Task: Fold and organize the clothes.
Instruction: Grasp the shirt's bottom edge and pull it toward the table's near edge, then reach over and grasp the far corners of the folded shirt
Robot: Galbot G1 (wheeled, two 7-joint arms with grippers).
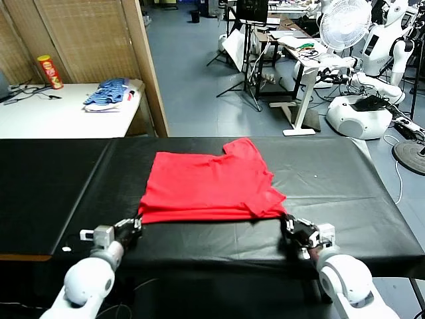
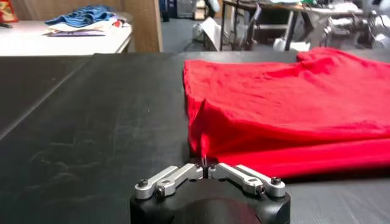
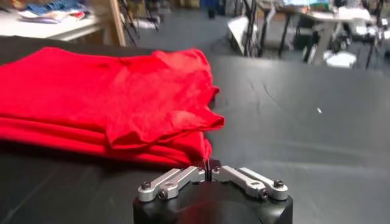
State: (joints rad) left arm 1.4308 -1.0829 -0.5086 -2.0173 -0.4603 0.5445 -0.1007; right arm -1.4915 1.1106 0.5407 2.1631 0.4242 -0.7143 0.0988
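Two pincers are working the near edge of a red T-shirt (image 1: 209, 186) lying folded on the black table (image 1: 53, 193). The left pincer (image 1: 137, 221) is clamped tight on the left corner — the right pincer (image 1: 287, 222) is pinching the right.

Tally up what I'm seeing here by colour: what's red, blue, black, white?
Red: 2 – T-shirt, snack can
Blue: 1 – striped pile of clothes
Black: 1 – work table
White: 2 – side table, fan
Total: 6

The left gripper and right gripper each pinch a near corner of the T-shirt.
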